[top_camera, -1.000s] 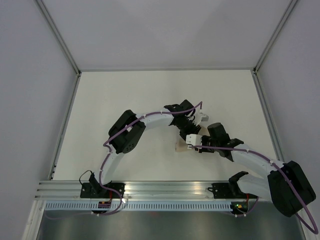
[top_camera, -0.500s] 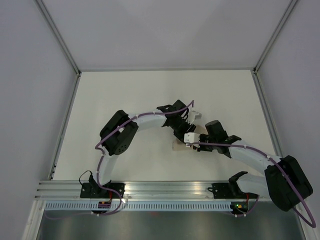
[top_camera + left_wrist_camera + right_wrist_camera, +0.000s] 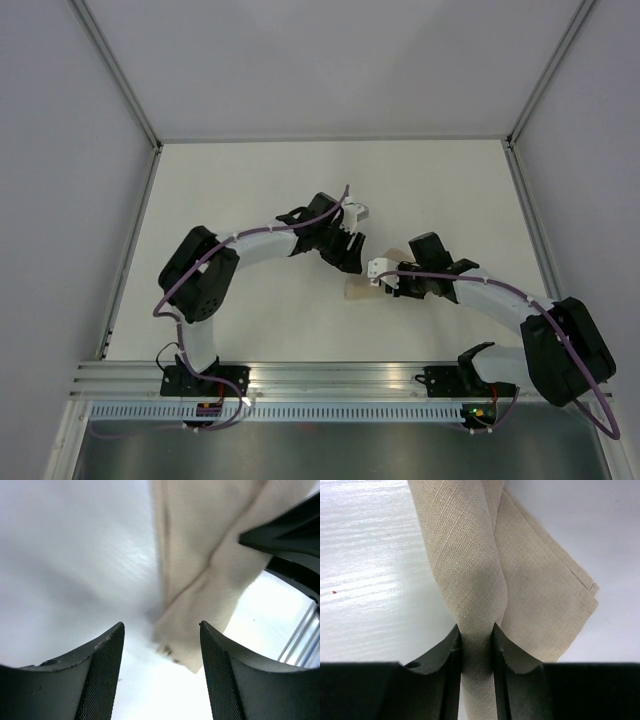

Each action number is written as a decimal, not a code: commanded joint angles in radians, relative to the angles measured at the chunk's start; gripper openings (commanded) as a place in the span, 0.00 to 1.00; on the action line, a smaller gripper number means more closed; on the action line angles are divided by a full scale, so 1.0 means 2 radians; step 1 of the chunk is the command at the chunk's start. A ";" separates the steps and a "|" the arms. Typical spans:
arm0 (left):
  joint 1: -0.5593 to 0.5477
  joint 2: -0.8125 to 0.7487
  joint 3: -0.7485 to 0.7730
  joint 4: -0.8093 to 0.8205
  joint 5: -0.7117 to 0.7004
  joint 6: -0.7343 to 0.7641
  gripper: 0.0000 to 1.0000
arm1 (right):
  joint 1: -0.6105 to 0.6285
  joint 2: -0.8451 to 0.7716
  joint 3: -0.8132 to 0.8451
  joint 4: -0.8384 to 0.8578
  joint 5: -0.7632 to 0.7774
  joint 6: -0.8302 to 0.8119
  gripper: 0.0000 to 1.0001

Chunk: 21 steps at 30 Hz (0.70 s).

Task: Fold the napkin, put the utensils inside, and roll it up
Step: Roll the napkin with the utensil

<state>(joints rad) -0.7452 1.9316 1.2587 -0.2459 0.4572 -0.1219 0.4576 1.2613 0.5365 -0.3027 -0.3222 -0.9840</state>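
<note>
My right gripper (image 3: 476, 632) pinches a ridge of the plain beige-tan woven cloth napkin (image 3: 540, 595), which stretches ahead toward my spread, empty left gripper (image 3: 160, 630).

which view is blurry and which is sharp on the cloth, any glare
Left wrist: the napkin is soft and out of focus, the table washed out by glare. Right wrist: sharp weave, shaded where the right pincer pinches it. Top external: evenly lit, napkin tiny.
</note>
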 commanded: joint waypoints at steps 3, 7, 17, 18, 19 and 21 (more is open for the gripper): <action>0.037 -0.142 -0.107 0.171 -0.087 -0.043 0.66 | -0.029 0.066 0.045 -0.092 -0.048 -0.018 0.08; 0.023 -0.206 -0.180 0.257 -0.115 -0.014 0.66 | -0.050 0.137 0.123 -0.176 -0.077 -0.051 0.07; -0.070 -0.274 -0.283 0.353 -0.227 0.101 0.66 | -0.111 0.313 0.288 -0.336 -0.125 -0.107 0.07; -0.083 -0.267 -0.277 0.346 -0.245 0.117 0.67 | -0.114 0.334 0.299 -0.354 -0.127 -0.110 0.07; -0.104 -0.259 -0.269 0.338 -0.257 0.145 0.67 | -0.117 0.344 0.319 -0.362 -0.128 -0.112 0.07; -0.133 -0.229 -0.244 0.316 -0.265 0.171 0.67 | -0.119 0.371 0.343 -0.380 -0.130 -0.115 0.07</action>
<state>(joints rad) -0.9298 1.4162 0.7025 0.3626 0.0071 0.0429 0.2367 1.9007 1.1870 -0.9947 -0.6411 -1.1324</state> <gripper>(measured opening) 0.668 0.316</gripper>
